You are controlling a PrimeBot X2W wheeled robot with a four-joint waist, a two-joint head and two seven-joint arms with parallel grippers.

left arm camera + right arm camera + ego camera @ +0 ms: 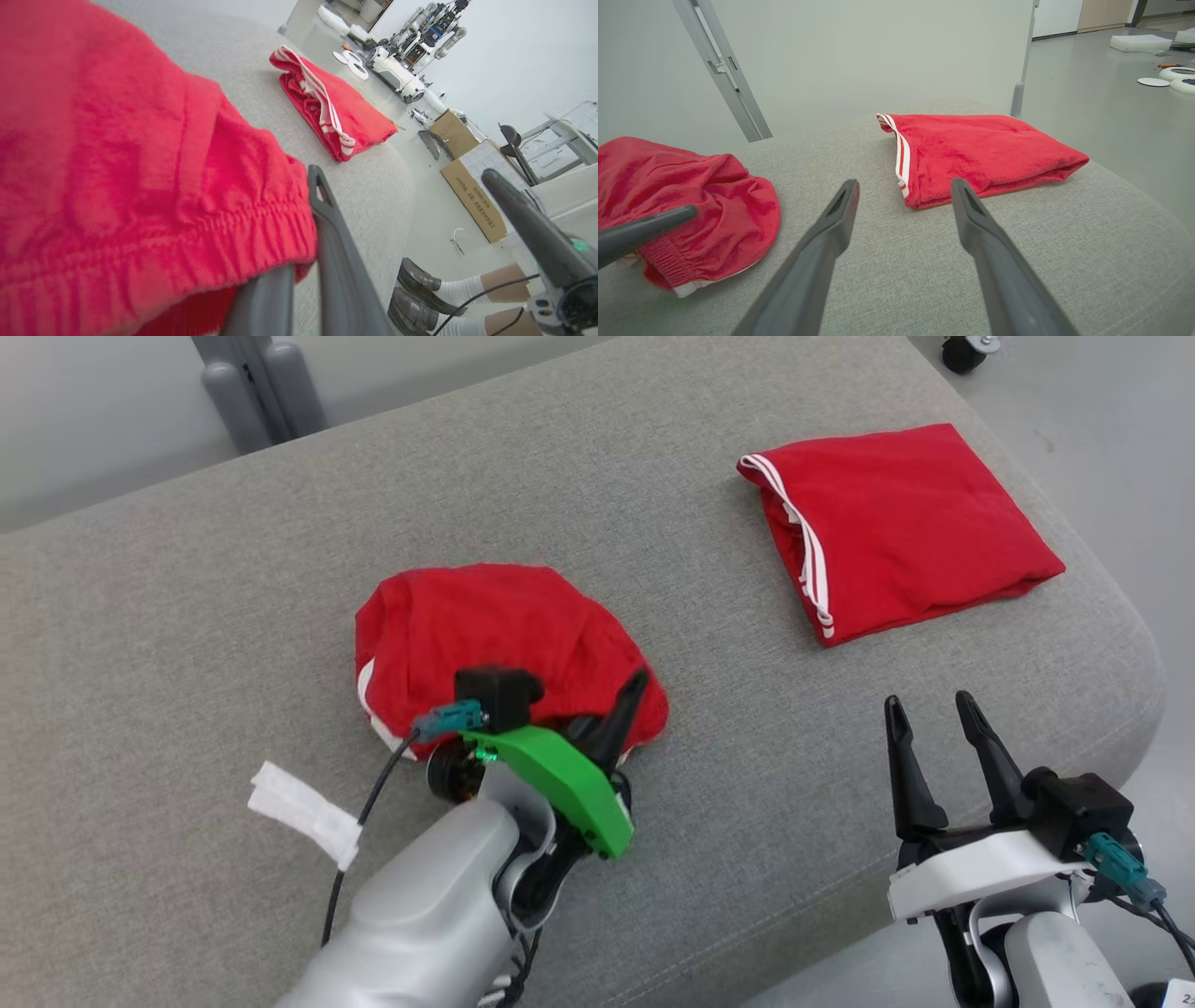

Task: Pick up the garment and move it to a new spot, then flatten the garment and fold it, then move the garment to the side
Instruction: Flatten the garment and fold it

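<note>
From the head camera I see the crumpled red shorts (485,625) heaped near the middle of the grey cushion (187,663). My left gripper (616,723) is at the heap's near edge. One dark finger lies against the cloth and the other is tucked under it. A pair of folded red shorts (906,523) with white side stripes lies flat toward the far right corner, well apart from the heap. My right gripper (929,709) hovers over the cushion's near right edge, its fingers spread and nothing between them. A white tape tag (303,812) hangs on the left arm's cable.

In the left wrist camera the crumpled red shorts (117,163) take up the left half, and I can see the gathered elastic band. The left gripper (313,261) has its two fingers pressed close together, pinching the band's end, which drapes over the left finger. Beyond them lie the folded red shorts (336,112). One finger of the right gripper (528,224) crosses the right side. On the floor past the cushion are a cardboard box (472,196) and a person's dark shoes (416,289) with white socks.

In the right wrist camera the right gripper (903,186) is wide open above bare cushion. The folded red shorts (985,154) lie just beyond its fingertips. The crumpled red shorts (691,205) sit off to the left, with a finger of the left gripper (644,228) resting on their elastic edge.
</note>
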